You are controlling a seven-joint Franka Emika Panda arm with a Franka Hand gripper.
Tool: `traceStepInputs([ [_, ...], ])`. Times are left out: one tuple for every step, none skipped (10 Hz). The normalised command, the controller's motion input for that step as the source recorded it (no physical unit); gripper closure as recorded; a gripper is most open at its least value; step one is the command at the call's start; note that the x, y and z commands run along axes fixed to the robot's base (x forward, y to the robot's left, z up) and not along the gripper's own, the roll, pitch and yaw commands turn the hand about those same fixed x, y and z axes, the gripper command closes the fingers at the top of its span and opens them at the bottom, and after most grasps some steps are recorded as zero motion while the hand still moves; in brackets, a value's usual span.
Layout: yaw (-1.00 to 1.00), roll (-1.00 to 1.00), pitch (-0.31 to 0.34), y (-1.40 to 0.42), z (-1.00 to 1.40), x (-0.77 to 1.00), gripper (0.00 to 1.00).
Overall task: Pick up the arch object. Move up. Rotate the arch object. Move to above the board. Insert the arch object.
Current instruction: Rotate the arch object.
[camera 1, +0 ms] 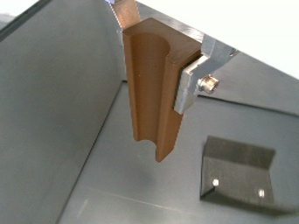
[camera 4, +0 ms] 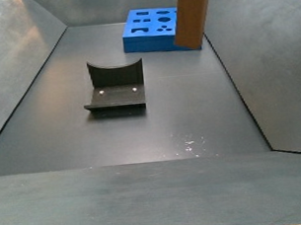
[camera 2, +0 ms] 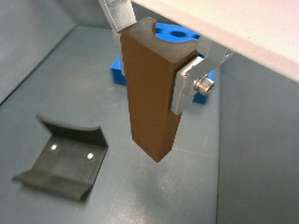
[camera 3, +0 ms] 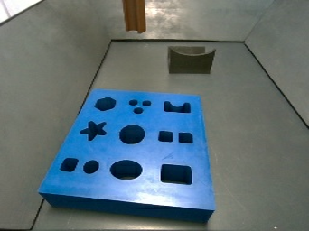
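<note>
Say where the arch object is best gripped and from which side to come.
Grip the arch object at its upper end, across the wider width, coming from above, as the gripper holds it now, raised off the floor. It hangs upright with long flat faces for the pads, leaving its lower end free for the board.

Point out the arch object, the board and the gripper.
arch object (camera 2: 152, 96): wrist view, front face.
board (camera 3: 145, 185): side view, bare top surface.
gripper (camera 1: 158, 48): wrist view, midway between fingertips, clamped on the block.
</note>
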Motion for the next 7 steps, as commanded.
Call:
traceStepInputs([
  [-0.65,0.03,0.190,0.02,0.02,0.06,1.00],
  [-0.33,0.02,0.158,0.01,0.01,0.06,1.00],
  [-1.00,0.00,0.019,-0.06,0.00,0.10,1.00],
  [-1.00,0.00,0.017,-0.05,0.01,0.08,1.00],
  [-1.00,0.00,0.018,-0.03,0.00,0.07,1.00],
  [-1.00,0.00,0.020,-0.01,0.00,0.06,1.00],
  [-1.00,0.00,0.021,0.00,-0.01,0.06,1.00],
])
